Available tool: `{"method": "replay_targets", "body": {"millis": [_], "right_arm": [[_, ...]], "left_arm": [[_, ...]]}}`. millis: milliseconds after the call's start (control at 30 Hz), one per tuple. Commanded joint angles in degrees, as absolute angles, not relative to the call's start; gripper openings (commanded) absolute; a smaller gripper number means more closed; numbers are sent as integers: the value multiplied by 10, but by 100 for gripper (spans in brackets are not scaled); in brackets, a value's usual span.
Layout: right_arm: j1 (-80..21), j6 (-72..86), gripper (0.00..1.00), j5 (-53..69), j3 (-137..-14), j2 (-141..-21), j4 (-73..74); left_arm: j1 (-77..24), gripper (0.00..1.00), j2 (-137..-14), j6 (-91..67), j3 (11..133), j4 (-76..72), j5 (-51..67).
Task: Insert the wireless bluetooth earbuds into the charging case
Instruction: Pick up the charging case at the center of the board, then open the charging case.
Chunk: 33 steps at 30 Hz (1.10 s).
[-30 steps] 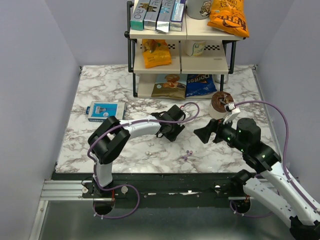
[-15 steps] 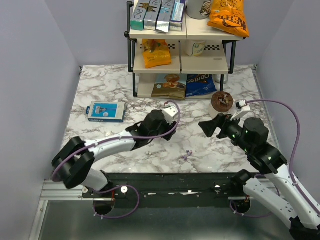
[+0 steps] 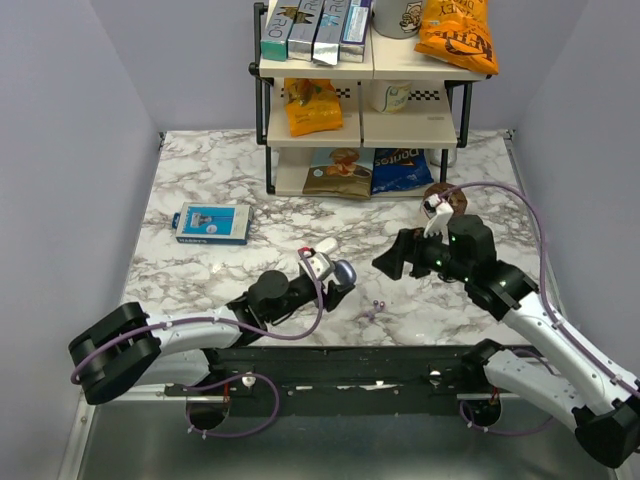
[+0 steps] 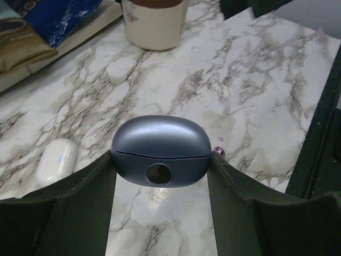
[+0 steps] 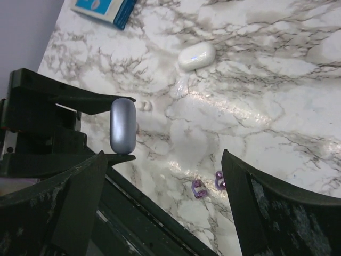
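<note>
The charging case (image 4: 161, 151) is lavender-blue with its lid closed. My left gripper (image 4: 161, 162) is shut on it, one finger on each end, and holds it well above the marble. The case also shows in the top view (image 3: 343, 272) and the right wrist view (image 5: 123, 132). Two tiny purple earbuds (image 3: 373, 309) lie loose on the table near the front edge, just right of the case; both show in the right wrist view (image 5: 198, 189). My right gripper (image 3: 385, 262) is open and empty, hovering above and behind the earbuds (image 5: 162, 176).
A white oval pebble-like object (image 5: 196, 56) lies behind the case. A blue box (image 3: 211, 223) sits at the left. A cup with a brown lid (image 3: 445, 200) stands at the right. A snack shelf (image 3: 360, 100) stands at the back. The black front edge (image 3: 400, 350) is close by.
My left arm has risen and drawn its gripper toward the front edge, with the case now showing in it. My right gripper has moved left toward the middle.
</note>
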State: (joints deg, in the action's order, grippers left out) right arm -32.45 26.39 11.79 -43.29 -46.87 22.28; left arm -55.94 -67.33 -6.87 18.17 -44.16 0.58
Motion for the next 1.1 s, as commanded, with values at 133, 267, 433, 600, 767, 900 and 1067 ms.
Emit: {"method": "replay_targets", "body": {"millis": [133, 267, 433, 600, 767, 900, 1067], "right_arm": [[-357, 214, 94, 198, -447, -499, 198], [-371, 204, 94, 202, -454, -516, 192], [-398, 191, 93, 203, -461, -543, 186], [-417, 185, 91, 182, -468, -573, 192], [-419, 189, 91, 161, -471, -579, 194], [-420, 194, 90, 147, -474, -580, 200], [-420, 199, 89, 128, -473, -577, 207]], "left_arm": [[-599, 0, -670, -27, 185, -510, 29], [-605, 0, -667, -16, 196, -491, 33], [-617, 0, -661, -4, 211, -463, 30], [-633, 0, -654, 20, 214, -453, 17], [-647, 0, -650, 26, 208, -451, 8], [-652, 0, -643, 28, 201, -451, 4], [-656, 0, -628, 29, 193, -453, -17]]}}
